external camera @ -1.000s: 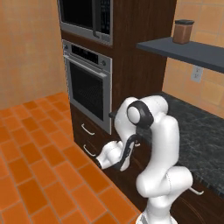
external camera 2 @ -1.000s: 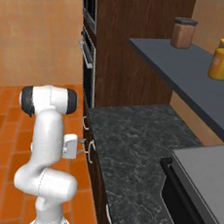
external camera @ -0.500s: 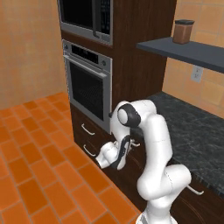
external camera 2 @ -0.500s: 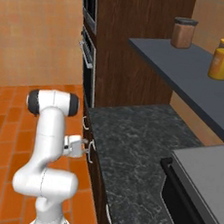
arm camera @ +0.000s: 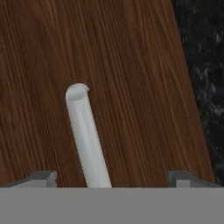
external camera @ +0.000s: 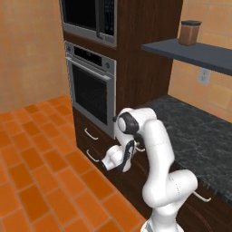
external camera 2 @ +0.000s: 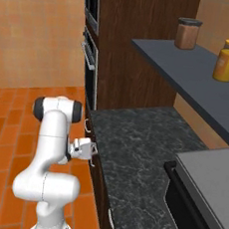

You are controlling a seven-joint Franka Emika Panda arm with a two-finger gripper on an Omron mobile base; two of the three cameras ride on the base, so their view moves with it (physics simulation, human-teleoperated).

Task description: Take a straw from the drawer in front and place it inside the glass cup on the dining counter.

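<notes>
My gripper is open, its two grey fingertips set wide on either side of a silver bar handle. That handle belongs to the dark-brown wooden drawer, whose front is right before the hand. In the right base view the gripper is up against the cabinet face just under the worktop edge. The drawer is shut. The straw, the glass cup and the dining counter are out of view.
A steel-fronted oven with a microwave above stands left of the drawer, and two lower drawers sit beneath it. Dark speckled worktop, a shelf with jars, a box-shaped appliance and orange tiled floor surround me.
The arm's elbow has swung in toward the cabinet, carrying the hand closer to the drawer front. The jaws have stayed wide apart.
</notes>
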